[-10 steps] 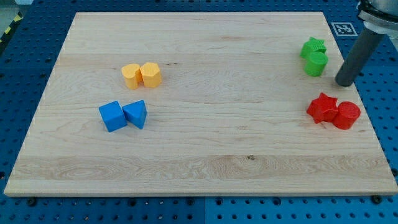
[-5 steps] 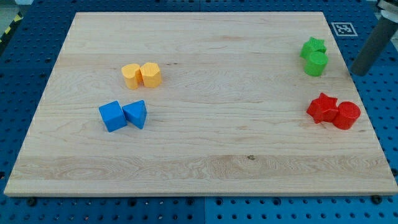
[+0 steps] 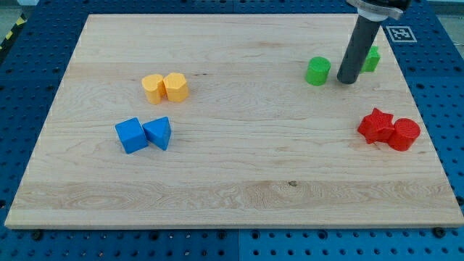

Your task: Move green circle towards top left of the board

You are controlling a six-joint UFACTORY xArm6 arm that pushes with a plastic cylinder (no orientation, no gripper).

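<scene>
Board (image 3: 232, 181): pale wooden panel on a blue perforated table (image 3: 22, 87).

Green circle (image 3: 317, 71): low cylinder, upright, in the board's upper right region, well short of the top left corner. It is apart from the other green block.

Tool: dark rod, no jaws, holding nothing. The tip (image 3: 347, 80) rests on the board just to the view's right of the green circle, with a narrow gap between them.

Green block (image 3: 372, 59): partly hidden behind the rod; it is a star.

Red star (image 3: 376, 125) and red cylinder (image 3: 404, 134): touching, near the right edge.

Yellow pair: two blocks touching, left one (image 3: 153, 88) and right one (image 3: 176, 86), upper left of centre.

Blue cube (image 3: 130, 135) and blue triangle (image 3: 158, 132): touching, below the yellow pair.
</scene>
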